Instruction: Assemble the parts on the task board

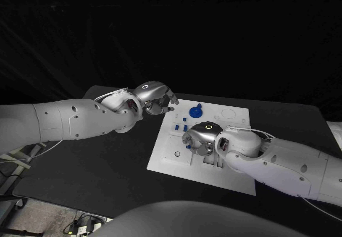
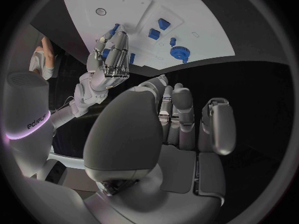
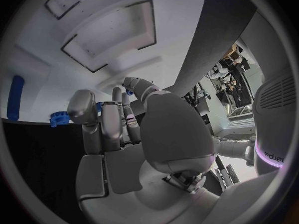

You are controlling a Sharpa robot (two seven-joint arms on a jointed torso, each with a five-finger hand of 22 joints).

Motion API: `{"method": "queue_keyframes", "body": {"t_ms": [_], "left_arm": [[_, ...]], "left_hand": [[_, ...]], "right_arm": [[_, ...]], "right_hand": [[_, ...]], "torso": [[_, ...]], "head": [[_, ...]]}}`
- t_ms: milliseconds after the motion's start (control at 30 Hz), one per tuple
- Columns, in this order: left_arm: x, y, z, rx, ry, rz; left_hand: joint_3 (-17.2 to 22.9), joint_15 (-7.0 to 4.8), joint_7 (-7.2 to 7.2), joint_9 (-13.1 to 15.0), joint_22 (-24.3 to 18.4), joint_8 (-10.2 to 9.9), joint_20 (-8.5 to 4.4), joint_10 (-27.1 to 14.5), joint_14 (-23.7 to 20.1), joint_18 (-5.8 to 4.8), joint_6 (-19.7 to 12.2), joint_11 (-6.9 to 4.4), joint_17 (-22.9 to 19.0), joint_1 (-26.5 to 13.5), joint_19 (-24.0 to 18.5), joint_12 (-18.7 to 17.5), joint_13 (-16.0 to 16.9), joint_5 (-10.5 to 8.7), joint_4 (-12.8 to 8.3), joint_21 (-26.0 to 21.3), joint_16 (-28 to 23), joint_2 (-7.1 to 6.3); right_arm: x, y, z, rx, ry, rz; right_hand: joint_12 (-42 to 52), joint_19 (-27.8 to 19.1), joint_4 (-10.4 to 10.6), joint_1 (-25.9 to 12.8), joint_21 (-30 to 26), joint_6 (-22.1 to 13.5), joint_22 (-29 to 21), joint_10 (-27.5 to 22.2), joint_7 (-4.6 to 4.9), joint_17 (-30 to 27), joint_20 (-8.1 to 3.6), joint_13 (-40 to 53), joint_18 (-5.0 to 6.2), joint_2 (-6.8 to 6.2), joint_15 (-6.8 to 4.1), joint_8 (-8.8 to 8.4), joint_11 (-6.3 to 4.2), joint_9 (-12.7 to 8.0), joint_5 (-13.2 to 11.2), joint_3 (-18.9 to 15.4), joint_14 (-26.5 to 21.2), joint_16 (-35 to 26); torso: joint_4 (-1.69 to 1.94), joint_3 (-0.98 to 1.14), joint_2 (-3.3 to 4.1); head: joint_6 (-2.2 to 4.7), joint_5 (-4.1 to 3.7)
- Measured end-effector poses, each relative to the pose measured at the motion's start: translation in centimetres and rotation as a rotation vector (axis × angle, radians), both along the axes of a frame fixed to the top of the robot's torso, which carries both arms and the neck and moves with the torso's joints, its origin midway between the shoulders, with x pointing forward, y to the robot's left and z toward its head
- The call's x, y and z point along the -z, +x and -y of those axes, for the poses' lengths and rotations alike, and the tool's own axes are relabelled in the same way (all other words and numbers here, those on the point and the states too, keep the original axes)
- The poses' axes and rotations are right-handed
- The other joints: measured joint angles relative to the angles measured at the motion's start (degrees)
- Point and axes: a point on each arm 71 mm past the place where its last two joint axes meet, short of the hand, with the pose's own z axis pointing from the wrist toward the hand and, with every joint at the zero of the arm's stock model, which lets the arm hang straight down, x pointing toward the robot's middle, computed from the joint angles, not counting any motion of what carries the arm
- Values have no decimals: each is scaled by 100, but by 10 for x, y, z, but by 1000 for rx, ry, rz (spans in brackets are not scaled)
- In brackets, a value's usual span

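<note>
From the head view, the task board (image 1: 187, 160) lies mid-worktop; the right hand (image 1: 203, 138) is on it over small blue parts (image 1: 187, 128), and a blue gear (image 1: 195, 112) stands toward the far edge. The left hand (image 1: 155, 98) hovers at the board's far left corner.

The left wrist view shows the left hand's fingers (image 2: 181, 115) apart, empty.

In the right wrist view, the right fingers (image 3: 127, 90) touch a blue piece; whether they hold it I cannot tell. Assembly looks mostly left.
</note>
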Motion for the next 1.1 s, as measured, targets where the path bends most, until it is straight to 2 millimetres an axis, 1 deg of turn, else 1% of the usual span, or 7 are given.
{"method": "queue_keyframes", "body": {"t_ms": [100, 167, 467, 700, 867, 967, 1100], "left_arm": [[0, 0, 0, -1, 1, -1], [0, 0, 0, -1, 1, -3], [1, 1, -1, -5, 4, -8], [1, 1, -1, -7, 5, -11], [1, 1, -1, -8, 6, -12], [1, 1, -1, -9, 6, -12], [1, 0, -1, -9, 6, -13]], "left_hand": [[0, 0, 0, 0, 0, 0, 0, 0, 0, 0, 0, 0, 0, 0, 0, 0, 0, 0, 0, 0, 0, 0], [16, 0, 0, 0, 0, 0, 0, 0, 0, 0, 0, 0, 0, 0, 0, 0, 0, 0, 17, 0, 0, 0], [31, 0, 21, 0, 0, 0, 0, -1, 0, 0, 21, -1, 0, 23, 0, 32, 5, 0, 2, 0, 0, 23], [31, 0, 21, 1, 0, 0, 0, -26, 0, 0, 21, -16, 1, 23, 0, 32, 5, 0, 2, 0, 0, 23], [31, 0, 21, 0, 0, 0, 0, -41, 0, 0, 21, 0, 1, 31, 0, 32, 11, 0, 2, 0, 0, 30], [31, 0, 21, 0, 0, 0, 0, -41, 0, 0, 21, 0, 1, 47, 0, 32, 11, 0, 2, 0, 0, 47], [49, 0, 20, 0, 0, 0, 0, -41, 0, 0, 21, 0, 1, 53, 0, 67, 16, 0, -17, 0, 0, 53]], "right_arm": [[0, 0, 0, 0, -2, -1], [0, 0, 0, 1, -2, -1], [1, 1, 1, 3, -1, 0], [1, 2, 3, 8, 4, 2], [0, 2, 4, 9, 14, 6], [-2, 0, 5, 2, 31, 10], [-6, -6, 0, -24, 64, 21]], "right_hand": [[-39, -103, 21, -36, -137, -108, 0, -199, -67, -87, 30, -8, -1, -36, 50, -123, 47, -116, -149, 22, -111, -66], [-55, -137, 21, -36, -197, -143, 0, -267, -63, -129, 55, -8, -1, -36, 68, -177, 69, -172, -194, 22, -129, -76], [-55, -137, 47, -37, -197, -163, -1, -267, -84, -139, 55, -8, -1, -35, 68, -176, 69, -216, -194, 47, -129, -76], [-55, -136, 69, -88, -197, -160, -1, -267, -81, -129, 55, -8, 0, 16, 68, -198, 69, -251, -138, 70, -129, -76], [-9, -136, 69, -88, -197, 31, -2, -267, 11, -136, 55, -4, -1, 16, 48, -198, 69, -279, -137, 69, -149, -76], [37, -136, 94, -107, -197, 228, -2, -223, 67, -131, 55, 9, 0, -2, 48, -120, 24, -291, -311, 44, -149, -60], [151, -136, 142, -134, -208, 451, -2, -131, 42, -131, 55, 43, -1, -29, 38, -57, -66, -318, -416, -3, -158, -43]], "torso": [[1, 0, 0], [1, 0, 0], [1, 0, -1], [0, 0, -2], [0, 0, -1], [0, 0, 0], [0, 0, 0]], "head": [[0, 4], [0, 5], [0, 19], [0, 21], [0, 16], [0, 11], [0, 19]]}}
